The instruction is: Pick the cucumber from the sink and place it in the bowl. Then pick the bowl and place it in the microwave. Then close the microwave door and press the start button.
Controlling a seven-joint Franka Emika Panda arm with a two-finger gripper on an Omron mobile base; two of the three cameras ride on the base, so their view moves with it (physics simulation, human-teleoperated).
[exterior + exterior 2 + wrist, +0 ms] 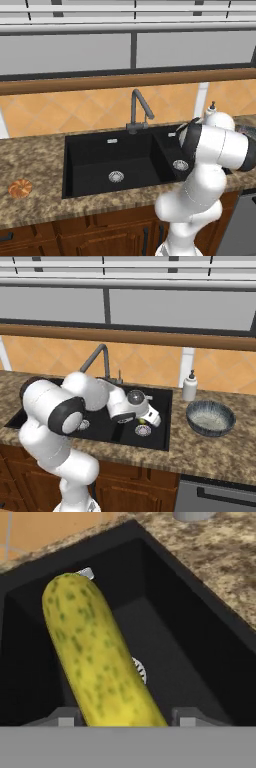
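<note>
My gripper (pixel 125 717) is shut on the cucumber (pixel 95 657), a yellow-green speckled piece that juts out from between the two fingertips. It hangs over the small right basin of the black sink (pixel 115 155), above the round steel drain (pixel 140 671). From the right base view the gripper (pixel 147 420) sits low in that basin with a bit of the cucumber (pixel 142 421) showing beneath it. The dark grey ribbed bowl (pixel 210 418) stands upright on the counter right of the sink (pixel 160 401), apart from the hand. The microwave is out of view.
The gooseneck faucet (pixel 138 107) rises behind the sink's divider. A white soap dispenser (pixel 190 387) stands between sink and bowl. A round orange-brown pastry (pixel 20 188) lies on the granite counter (pixel 35 160) at the far left. A window ledge runs along the back wall.
</note>
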